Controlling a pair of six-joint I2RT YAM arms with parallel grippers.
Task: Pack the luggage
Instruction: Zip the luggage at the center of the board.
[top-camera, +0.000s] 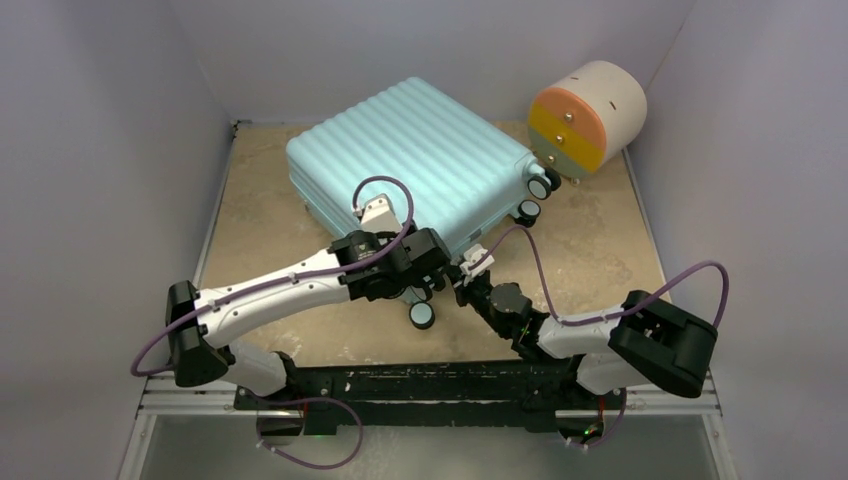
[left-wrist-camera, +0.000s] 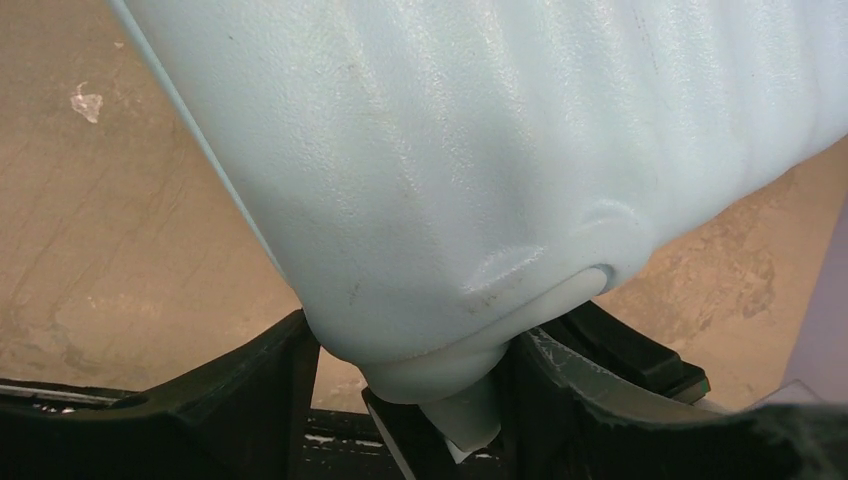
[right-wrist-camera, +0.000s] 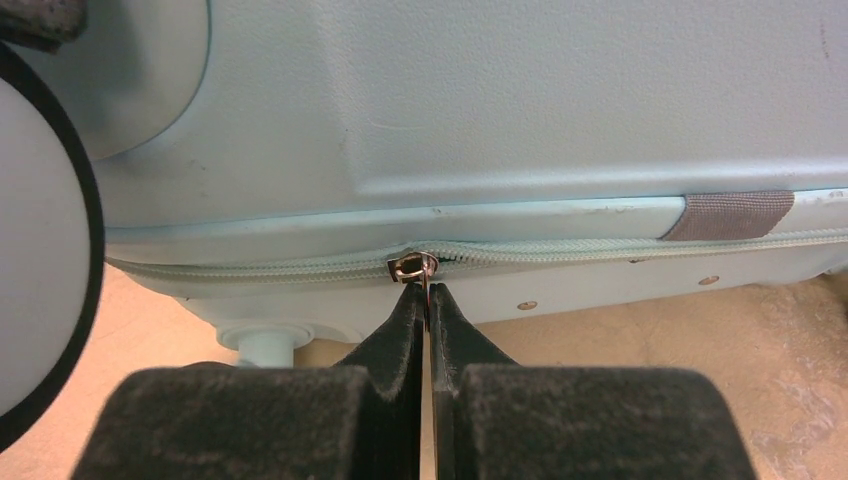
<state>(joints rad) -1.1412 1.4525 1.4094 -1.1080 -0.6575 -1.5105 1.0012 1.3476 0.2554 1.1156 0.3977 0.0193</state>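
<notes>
Most of the packing appears complete. The suitcase (top-camera: 420, 140) lies flat and shut on the table (top-camera: 270, 200), from the centre to the upper centre of the overhead view. A round drawer unit (top-camera: 590, 115) stands at upper right.

Judged outstanding: finishing the zipper (right-wrist-camera: 250, 268) run. A small dark gap shows just right of the slider. How much is unzipped cannot be told.

Right gripper (right-wrist-camera: 425, 300): clenched, with the fingertips pinching the metal zipper pull (right-wrist-camera: 413, 267) at the seam, near a wheel (right-wrist-camera: 40, 230) at the frame's left edge.

Left gripper (left-wrist-camera: 410, 335): jaws partly apart, straddling a corner of the shell at a wheel mount. Both fingers (left-wrist-camera: 270, 370) sit against the corner. Whether they clamp it or merely rest on it cannot be told.
</notes>
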